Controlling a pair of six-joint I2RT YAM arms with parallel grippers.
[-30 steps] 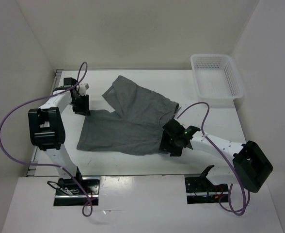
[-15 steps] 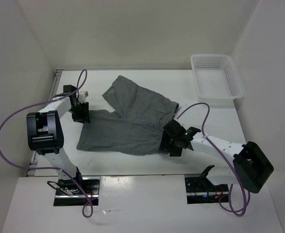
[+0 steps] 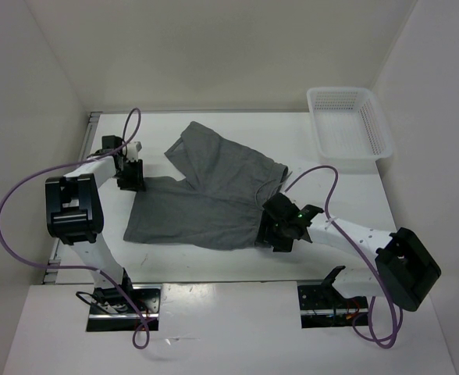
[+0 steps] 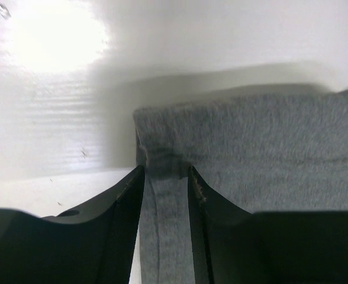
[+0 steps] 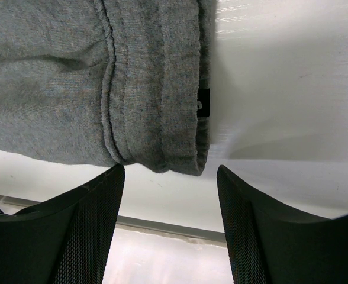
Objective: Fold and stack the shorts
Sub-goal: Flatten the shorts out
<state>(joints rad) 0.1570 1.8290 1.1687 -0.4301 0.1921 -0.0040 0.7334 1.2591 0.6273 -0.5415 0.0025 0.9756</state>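
The grey shorts (image 3: 206,195) lie spread flat on the white table, waistband to the right and legs to the left. My left gripper (image 3: 133,180) is at the far left corner of the near leg. In the left wrist view its fingers (image 4: 126,201) are part open at the hem corner of the shorts (image 4: 268,136), with fabric between them but not pinched. My right gripper (image 3: 271,233) sits at the near corner of the waistband. In the right wrist view it (image 5: 170,167) is open, with the waistband corner (image 5: 162,106) just ahead of the jaws and nothing between them.
A white mesh basket (image 3: 346,125) stands at the back right of the table. The table's near edge (image 5: 162,222) runs just below the right gripper. Purple cables loop from both arms.
My left gripper shifted a little nearer along the leg's hem corner, then back slightly. The right gripper has barely moved.
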